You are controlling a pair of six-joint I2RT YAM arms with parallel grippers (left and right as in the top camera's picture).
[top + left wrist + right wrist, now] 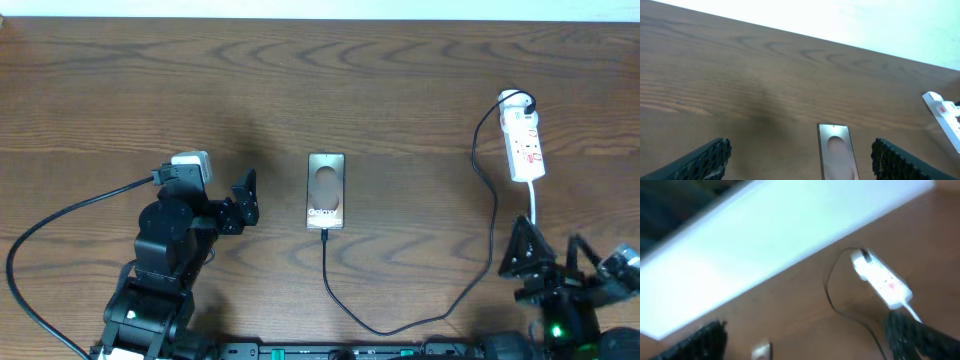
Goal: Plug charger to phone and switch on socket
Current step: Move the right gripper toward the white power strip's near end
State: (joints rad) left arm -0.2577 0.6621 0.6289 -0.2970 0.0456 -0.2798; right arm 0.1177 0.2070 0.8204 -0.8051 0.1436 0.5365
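Note:
The phone (pixel 326 190) lies face up mid-table, bronze-grey with a pale oval and "Galaxy" lettering. The thin black charger cable (pixel 410 322) runs from the phone's near end, loops along the front and rises to the far end of the white socket strip (pixel 523 143) at the right. My left gripper (pixel 243 197) is open, just left of the phone, empty. My right gripper (pixel 548 250) is open, raised at the front right, near the strip's white cord. The left wrist view shows the phone (pixel 838 156) between the open fingers (pixel 800 162). The right wrist view, blurred, shows the strip (pixel 882 284) and cable (pixel 850 315).
The brown wooden table (pixel 150 90) ends at a pale wall at the back. The strip's thick white cord (pixel 533 200) runs toward my right arm. My left arm's black cable (pixel 60 225) loops at the left.

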